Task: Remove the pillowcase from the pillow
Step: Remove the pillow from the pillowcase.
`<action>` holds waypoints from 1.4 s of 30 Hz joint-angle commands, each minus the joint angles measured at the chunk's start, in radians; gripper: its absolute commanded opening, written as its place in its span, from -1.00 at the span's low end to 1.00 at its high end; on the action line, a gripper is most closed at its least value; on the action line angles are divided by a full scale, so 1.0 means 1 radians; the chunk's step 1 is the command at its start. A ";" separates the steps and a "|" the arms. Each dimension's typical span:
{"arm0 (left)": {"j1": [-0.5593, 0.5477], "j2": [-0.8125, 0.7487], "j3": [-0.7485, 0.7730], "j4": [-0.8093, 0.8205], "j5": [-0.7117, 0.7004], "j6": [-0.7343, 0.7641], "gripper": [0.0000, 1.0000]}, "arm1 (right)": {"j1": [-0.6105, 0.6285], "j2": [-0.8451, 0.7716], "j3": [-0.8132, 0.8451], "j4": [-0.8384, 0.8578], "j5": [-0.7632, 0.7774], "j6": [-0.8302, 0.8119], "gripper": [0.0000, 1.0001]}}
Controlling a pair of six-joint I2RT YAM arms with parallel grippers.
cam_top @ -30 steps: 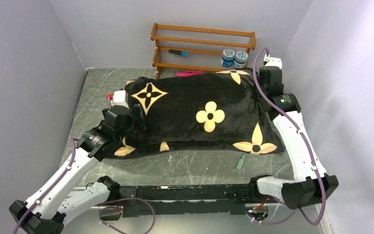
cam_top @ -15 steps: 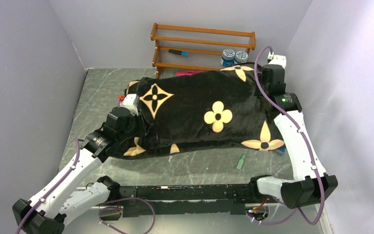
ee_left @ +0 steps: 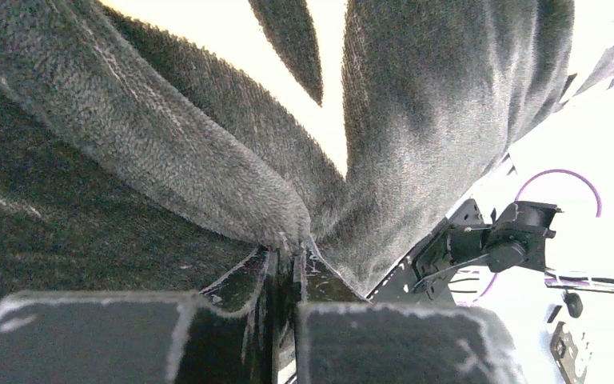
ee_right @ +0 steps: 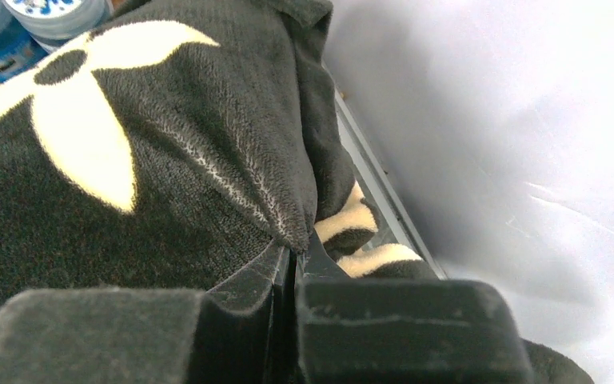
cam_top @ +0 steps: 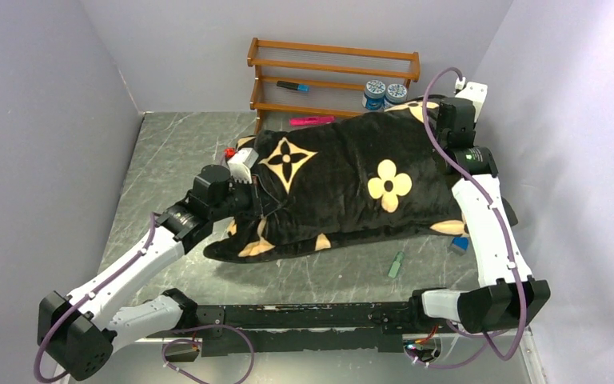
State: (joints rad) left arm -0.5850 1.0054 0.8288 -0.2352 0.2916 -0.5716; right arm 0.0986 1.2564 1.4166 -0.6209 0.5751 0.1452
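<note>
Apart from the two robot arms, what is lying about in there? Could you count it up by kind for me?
Black flowered pillowcase: 1
Wooden rack: 1
Blue-lidded jars: 2
Pink and black-and-blue markers: 2
Small green stick: 1
Small blue piece, too small to name: 1
Total: 8

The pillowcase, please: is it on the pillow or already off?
On, it seems: the pillowcase lies plump and filled out, with nothing white poking out; the left gripper and right gripper each pinch a fold.
</note>
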 commanded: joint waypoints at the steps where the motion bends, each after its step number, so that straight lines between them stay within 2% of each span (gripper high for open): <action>1: -0.042 0.007 0.007 0.197 0.106 -0.080 -0.71 | 0.008 -0.003 0.007 0.118 -0.042 0.010 -1.00; 3: -0.042 0.002 -0.013 0.182 0.082 -0.089 -0.56 | 0.009 -0.002 -0.009 0.097 -0.079 0.015 -1.00; 4: -0.042 -0.002 -0.018 0.168 0.068 -0.092 -0.46 | 0.009 -0.003 -0.016 0.086 -0.090 0.020 -0.92; 6: -0.042 -0.015 -0.022 0.132 0.035 -0.091 -0.22 | 0.010 -0.004 -0.019 0.054 -0.111 0.025 -0.70; 8: -0.042 -0.031 -0.014 0.083 -0.006 -0.080 -0.07 | 0.010 -0.007 -0.016 0.028 -0.126 0.027 -0.42; 10: -0.042 -0.052 0.002 0.011 -0.065 -0.070 0.06 | 0.010 -0.017 -0.010 0.007 -0.133 0.024 -0.23; 16: -0.041 -0.127 0.051 -0.158 -0.286 -0.032 0.54 | 0.037 -0.048 0.013 -0.046 -0.223 0.025 0.09; 19: -0.040 -0.149 0.070 -0.232 -0.415 -0.027 0.74 | 0.098 -0.062 0.009 -0.051 -0.263 0.052 0.22; 24: -0.035 -0.163 0.080 -0.302 -0.496 -0.020 0.92 | 0.356 -0.042 0.005 -0.055 -0.168 0.111 0.39; 32: -0.030 -0.207 0.122 -0.415 -0.664 0.035 0.93 | 0.702 0.052 0.028 -0.033 -0.097 0.215 0.56; 37: -0.030 -0.231 0.117 -0.400 -0.598 0.066 0.93 | 0.878 0.147 0.084 -0.038 -0.020 0.241 0.65; 42: -0.030 -0.245 0.081 -0.338 -0.496 0.038 0.93 | 0.967 0.260 0.161 -0.055 0.038 0.228 0.78</action>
State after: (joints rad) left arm -0.6178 0.7708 0.9142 -0.6323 -0.2817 -0.5346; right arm 1.0279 1.4624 1.4918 -0.6769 0.5232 0.3595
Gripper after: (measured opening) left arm 0.962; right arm 0.855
